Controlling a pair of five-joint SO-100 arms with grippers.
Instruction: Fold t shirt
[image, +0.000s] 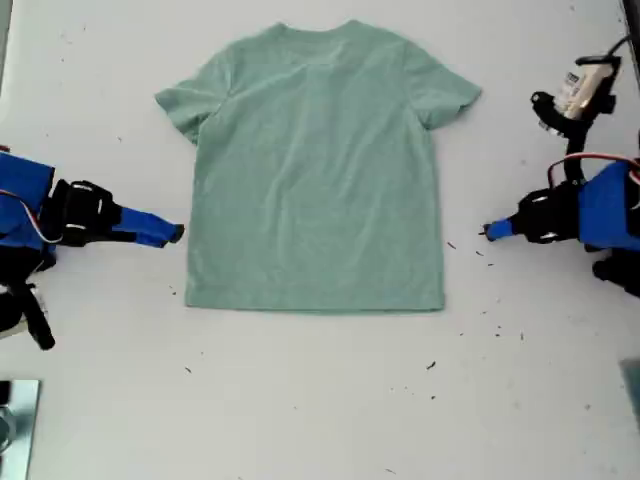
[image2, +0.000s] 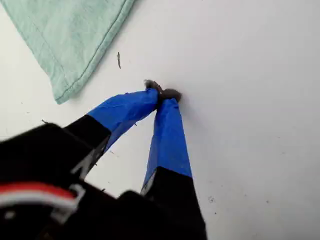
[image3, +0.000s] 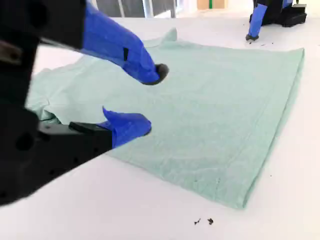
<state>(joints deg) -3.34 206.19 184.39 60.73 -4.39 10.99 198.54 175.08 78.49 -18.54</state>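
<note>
The pale sage-green t shirt (image: 315, 170) lies flat and spread out on the white table (image: 320, 400), collar toward the far edge. My second gripper (image: 175, 234) is at the exterior view's left, just off the shirt's side edge and low to the table. Its jaws are open in the second wrist view, where the second gripper (image3: 150, 102) hovers at the edge of the t shirt (image3: 215, 110) with nothing between its fingers. My first gripper (image: 488, 231) is at the exterior view's right, a short gap from the shirt. The first gripper (image2: 162, 94) is shut, tips together on bare table, near a hem corner of the t shirt (image2: 65, 35).
Small dark specks (image: 432, 366) lie scattered on the table near the shirt's hem. A white and black device with cables (image: 575, 95) sits at the exterior view's upper right. A metal piece (image: 15, 420) shows at that view's lower left corner.
</note>
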